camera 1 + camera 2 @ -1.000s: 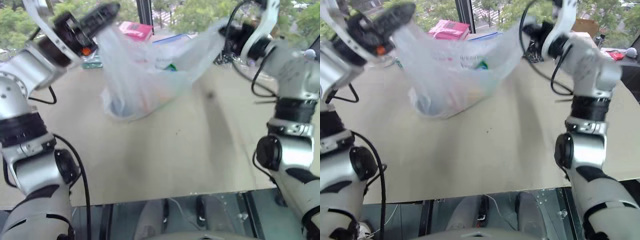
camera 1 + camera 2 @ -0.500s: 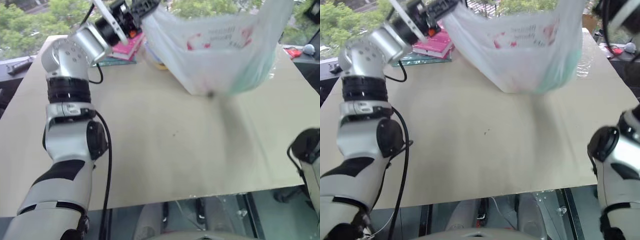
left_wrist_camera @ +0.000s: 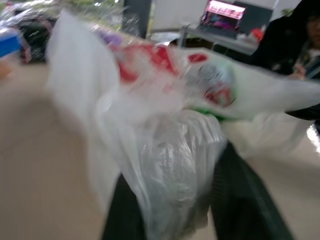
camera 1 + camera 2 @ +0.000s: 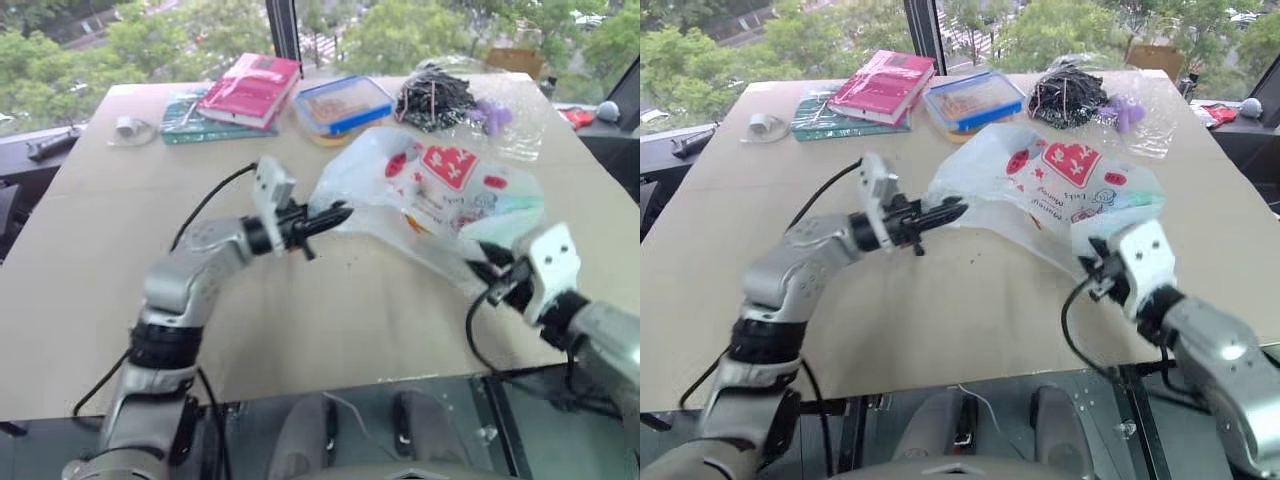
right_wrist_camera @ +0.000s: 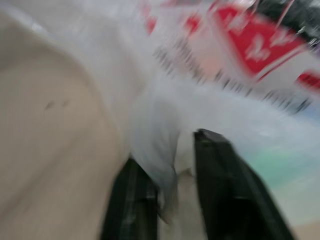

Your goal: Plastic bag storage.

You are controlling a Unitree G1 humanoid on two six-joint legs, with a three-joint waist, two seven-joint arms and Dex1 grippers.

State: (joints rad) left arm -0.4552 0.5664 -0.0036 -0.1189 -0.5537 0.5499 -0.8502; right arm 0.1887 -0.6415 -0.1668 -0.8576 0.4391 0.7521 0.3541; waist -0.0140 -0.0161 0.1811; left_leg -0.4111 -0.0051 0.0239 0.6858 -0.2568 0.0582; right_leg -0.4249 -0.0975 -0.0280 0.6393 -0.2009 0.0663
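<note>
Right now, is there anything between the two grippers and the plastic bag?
Nothing visible. The bag lies on the table, and a bunch of its film sits between the fingers of the left gripper at one end and of the right gripper at the other. The book lies farther back.

Silver-grey arms, black joints, black cables

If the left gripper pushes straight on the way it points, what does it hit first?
The plastic bag itself: the left gripper already has bag film bunched between its jaws, with the printed body directly beyond. Depth past that is unclear.
</note>
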